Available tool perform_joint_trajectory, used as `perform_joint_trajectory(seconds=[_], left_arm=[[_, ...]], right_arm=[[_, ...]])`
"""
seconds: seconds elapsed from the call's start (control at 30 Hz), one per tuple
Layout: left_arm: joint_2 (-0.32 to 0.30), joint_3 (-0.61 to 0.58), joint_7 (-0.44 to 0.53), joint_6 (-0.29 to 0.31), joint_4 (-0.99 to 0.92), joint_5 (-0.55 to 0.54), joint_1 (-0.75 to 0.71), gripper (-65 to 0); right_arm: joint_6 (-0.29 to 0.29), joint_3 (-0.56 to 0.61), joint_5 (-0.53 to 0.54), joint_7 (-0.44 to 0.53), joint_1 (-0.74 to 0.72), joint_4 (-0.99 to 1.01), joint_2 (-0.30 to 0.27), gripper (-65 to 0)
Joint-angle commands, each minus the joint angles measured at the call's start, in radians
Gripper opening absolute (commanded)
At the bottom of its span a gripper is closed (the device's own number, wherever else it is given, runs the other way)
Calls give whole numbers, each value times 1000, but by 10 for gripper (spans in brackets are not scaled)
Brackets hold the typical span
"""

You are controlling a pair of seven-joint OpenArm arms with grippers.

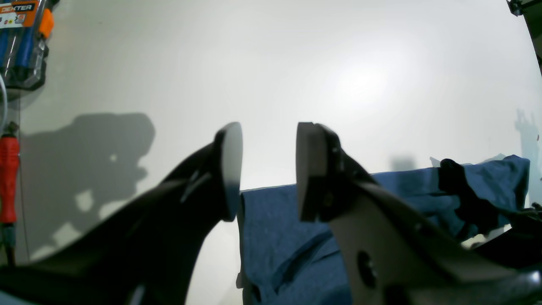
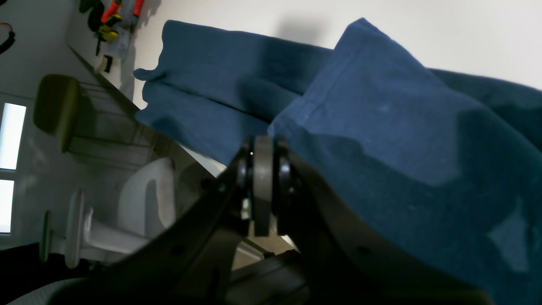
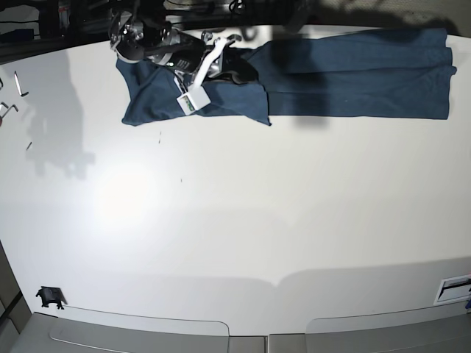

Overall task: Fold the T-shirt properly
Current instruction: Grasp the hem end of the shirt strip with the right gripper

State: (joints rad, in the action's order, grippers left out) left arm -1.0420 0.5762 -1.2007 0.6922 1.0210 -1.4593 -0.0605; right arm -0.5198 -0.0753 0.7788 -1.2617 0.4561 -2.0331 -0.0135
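In the base view, the right gripper is working at the upper left of the frame, its arm lying over the T-shirt. Its jaws are pressing together on a fold of the dark blue cloth, as the right wrist view shows near its centre. The T-shirt is stretching as a long band along the top edge of the white worktop, reaching the upper right. In the left wrist view, the left gripper is hanging with jaws apart, holding nothing, above the cloth's edge.
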Motion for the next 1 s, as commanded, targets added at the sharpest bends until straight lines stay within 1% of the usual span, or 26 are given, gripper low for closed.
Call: perform_joint_trajectory(seconds=[0.0,0.03,0.07,0.1,0.13,0.17,0.2,0.3,0.37,0.43,0.5,0.57,0.67,0.73,0.77,0.9,0.97], left_arm=[[-39,12,29,6,13,-24,13,-456],[-39,12,45,6,13,-24,13,-456],[-39,12,62,6,13,-24,13,-456],[-39,12,72,6,13,-24,13,-456],[-39,12,72,6,13,-24,13,-456],[-39,12,72,6,13,-24,13,-456],[-39,12,72,6,13,-24,13,-456],[-36,12,72,6,13,-24,13,-451],[-30,12,72,6,13,-24,12,-428],[-11,12,72,6,13,-24,10,-406],[20,12,72,6,13,2,4,-402],[59,12,73,6,13,4,-15,-394],[117,12,77,6,13,4,-70,-345],[153,12,97,6,13,7,-114,-323],[169,12,121,6,13,29,-135,-322],[220,12,265,6,13,227,-206,-322],[233,12,298,6,13,270,-244,-322]], right_arm=[[-8,0,25,4,-4,-20,2,-650],[-8,0,25,3,-3,-20,3,-650],[-7,0,32,3,-1,-20,3,-593],[-7,0,49,6,6,-24,3,-470],[-7,0,74,22,17,-32,3,-361],[-7,0,90,43,31,-46,3,-290],[-7,0,93,57,42,-66,3,-263],[-7,-4,78,58,48,-151,2,-263],[-7,-12,38,81,48,-209,3,-264],[-7,-25,-18,117,48,-253,3,-264],[-7,-42,-90,160,45,-271,3,-264],[-7,-67,-181,199,40,-270,3,-264],[6,-120,-325,267,37,-267,3,-264],[13,-168,-373,292,37,-267,2,-264],[19,-195,-381,299,37,-267,3,-264],[34,-282,-378,306,37,-267,2,-264],[34,-311,-371,305,37,-267,2,-264]])
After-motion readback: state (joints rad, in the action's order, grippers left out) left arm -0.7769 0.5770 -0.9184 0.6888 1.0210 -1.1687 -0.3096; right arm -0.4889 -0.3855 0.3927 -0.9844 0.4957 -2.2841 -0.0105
